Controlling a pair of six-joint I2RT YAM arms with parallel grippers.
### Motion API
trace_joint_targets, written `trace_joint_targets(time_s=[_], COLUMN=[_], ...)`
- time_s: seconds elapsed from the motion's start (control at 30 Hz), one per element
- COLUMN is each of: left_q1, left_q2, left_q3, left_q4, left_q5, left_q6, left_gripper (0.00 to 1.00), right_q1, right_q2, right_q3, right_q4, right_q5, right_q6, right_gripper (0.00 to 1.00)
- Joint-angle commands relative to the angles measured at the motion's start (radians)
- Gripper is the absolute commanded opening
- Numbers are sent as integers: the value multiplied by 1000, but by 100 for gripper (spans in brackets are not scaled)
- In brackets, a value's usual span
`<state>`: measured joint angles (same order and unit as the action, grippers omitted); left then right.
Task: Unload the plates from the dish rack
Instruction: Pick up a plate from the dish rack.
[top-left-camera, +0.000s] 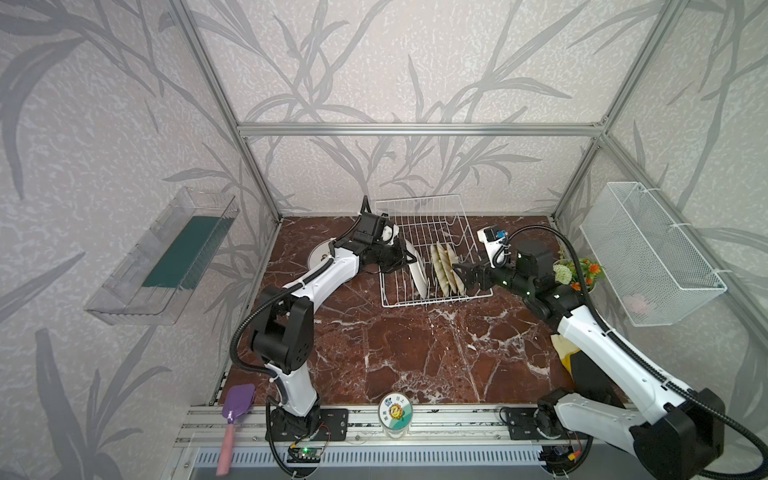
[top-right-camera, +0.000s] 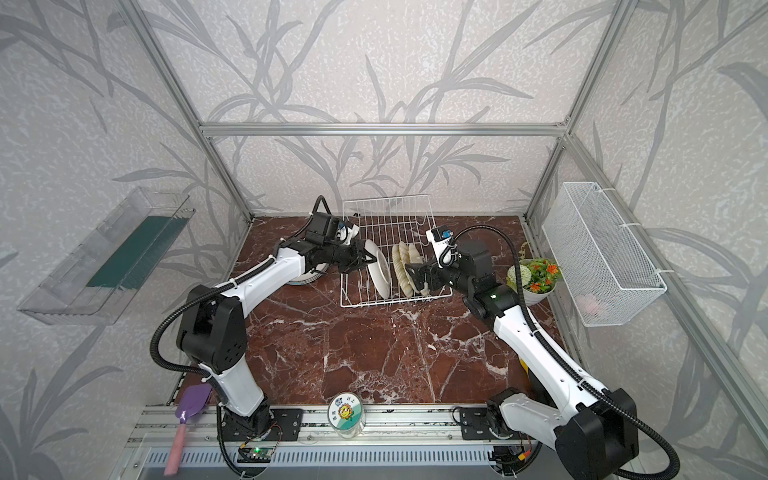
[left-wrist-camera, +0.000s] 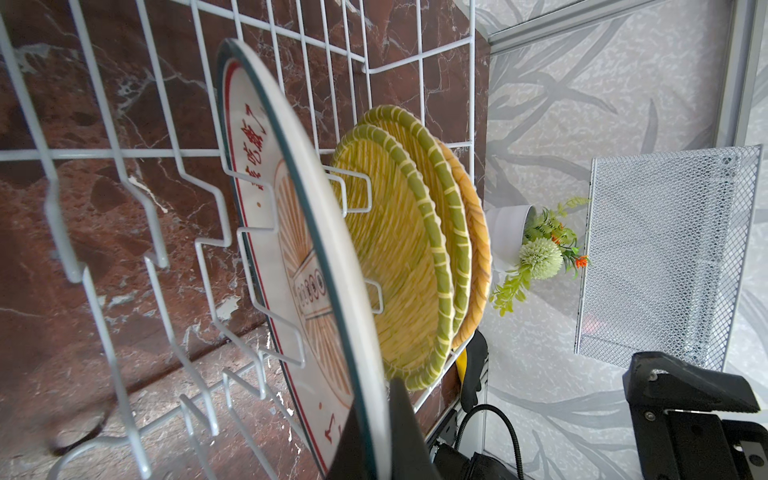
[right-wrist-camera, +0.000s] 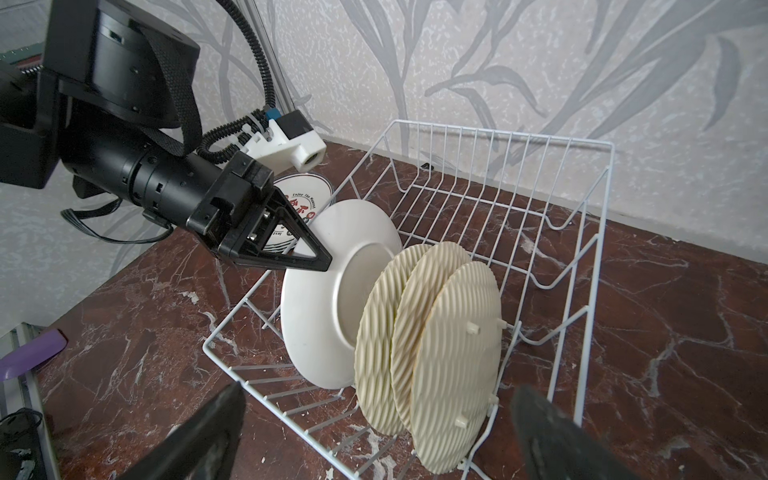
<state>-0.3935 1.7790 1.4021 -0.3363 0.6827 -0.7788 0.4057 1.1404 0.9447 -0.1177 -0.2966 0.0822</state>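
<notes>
Sunflower-lidded jar (top-left-camera: 395, 412) fronts red marble tabletop (top-left-camera: 415, 353), leaf-papered walls (top-left-camera: 374, 62); left tool (top-left-camera: 407, 259) pinches white plate (top-left-camera: 419, 276), right tool (top-left-camera: 458, 276) gapes wide

Glossy ceramic plate (right-wrist-camera: 320, 311), matt ribbed woven plates (right-wrist-camera: 457, 353), coated-wire dish rack (top-left-camera: 415, 220), polished marble tabletop (top-left-camera: 415, 357)

A white mesh basket (top-left-camera: 648, 253) hangs beside a potted plant (top-left-camera: 577, 272); a purple spatula (top-left-camera: 237, 405) lies at the front.

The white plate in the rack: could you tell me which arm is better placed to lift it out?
Left. The left hand is shut on the white plate; the right hand hangs open by the woven plates, holding nothing.
</notes>
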Motion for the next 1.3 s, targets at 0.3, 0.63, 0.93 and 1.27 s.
trace_joint_targets(time_s=[0.3, 0.63, 0.93, 1.27], left_q1=[4, 4, 6, 10], left_q2=[-76, -115, -147, -171], left_q3=[25, 31, 43, 118], left_q4=[-49, -33, -54, -171], left_q5=[-15, -6, -18, -66], left_q6=[4, -7, 3, 70], left_gripper=[0, 0, 0, 0], right_q1=[-4, -4, -4, -4], right_q2=[5, 8, 9, 2], right_q3=[13, 16, 31, 23], right_q4=[24, 32, 23, 30], right_q5=[-6, -9, -3, 5], right_q6=[22, 31, 26, 33], right_gripper=[99, 99, 99, 99])
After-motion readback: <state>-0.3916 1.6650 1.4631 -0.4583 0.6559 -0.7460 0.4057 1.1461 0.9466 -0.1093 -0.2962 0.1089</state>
